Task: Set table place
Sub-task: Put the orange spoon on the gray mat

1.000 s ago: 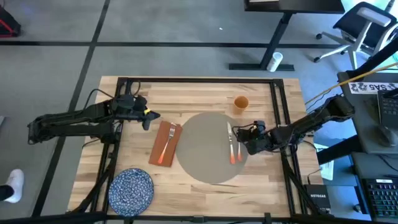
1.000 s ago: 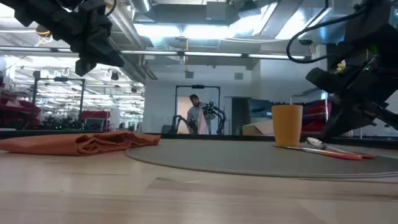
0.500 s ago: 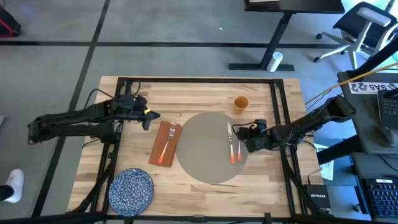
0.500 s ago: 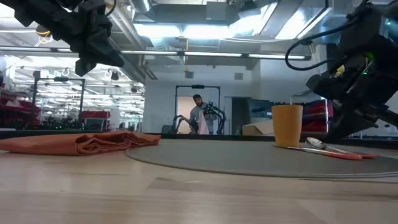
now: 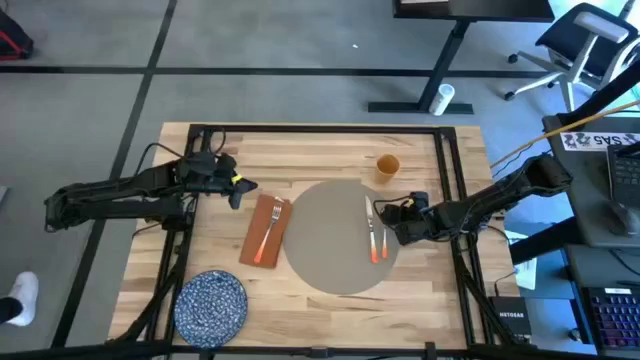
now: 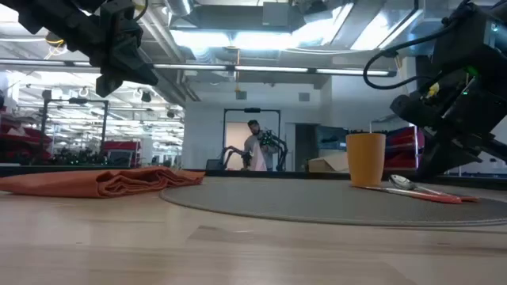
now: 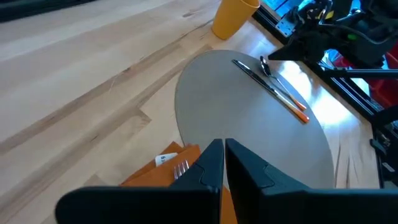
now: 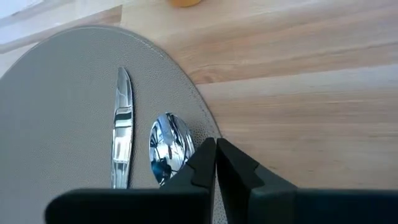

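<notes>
**Placemat laid, cutlery resting on it**

Broadly, the large light wooden plank table point(image 5: 320, 150) carries everything. The big flat round grey-beige placemat point(image 5: 330, 235) lies at its middle. To its left lies the rust-red rectangular napkin point(image 5: 265, 230) with a metal fork point(image 5: 272, 222) on it; the blue speckled round plate point(image 5: 211, 301) sits near the table's front left corner. An orange cup point(image 5: 387, 167) stands just beyond the mat's far right edge. A knife point(image 8: 122, 127) and a spoon point(image 8: 168, 146) lie side by side on the mat's right part. My right gripper point(image 8: 215, 152) hovers at that edge, fingers pressed together, holding nothing. My left gripper point(image 7: 224, 152) waits above the napkin, likewise closed and empty.
</notes>
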Controlling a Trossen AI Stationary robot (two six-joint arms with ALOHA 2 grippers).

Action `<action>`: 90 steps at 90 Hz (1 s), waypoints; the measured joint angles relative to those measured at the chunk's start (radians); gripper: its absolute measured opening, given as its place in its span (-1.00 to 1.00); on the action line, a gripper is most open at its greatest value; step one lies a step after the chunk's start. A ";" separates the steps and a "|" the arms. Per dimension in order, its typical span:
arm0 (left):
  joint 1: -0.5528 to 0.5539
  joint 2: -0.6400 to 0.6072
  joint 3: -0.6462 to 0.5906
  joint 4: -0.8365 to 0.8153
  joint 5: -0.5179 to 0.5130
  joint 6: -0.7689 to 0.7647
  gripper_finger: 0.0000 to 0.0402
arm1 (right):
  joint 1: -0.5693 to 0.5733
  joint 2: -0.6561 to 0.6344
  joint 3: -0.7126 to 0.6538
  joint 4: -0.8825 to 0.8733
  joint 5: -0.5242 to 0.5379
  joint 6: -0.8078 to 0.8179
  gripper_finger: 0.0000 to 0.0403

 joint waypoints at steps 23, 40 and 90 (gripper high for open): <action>0.000 0.000 0.000 -0.004 -0.013 0.000 -1.00 | 0.000 0.000 0.000 -0.009 0.002 -0.009 -1.00; 0.000 0.000 0.000 -0.019 -0.018 0.000 -1.00 | 0.000 0.000 0.000 -0.009 0.000 -0.021 -1.00; 0.000 0.000 0.000 -0.033 -0.032 0.004 -1.00 | 0.000 0.000 0.000 0.024 -0.002 -0.064 -1.00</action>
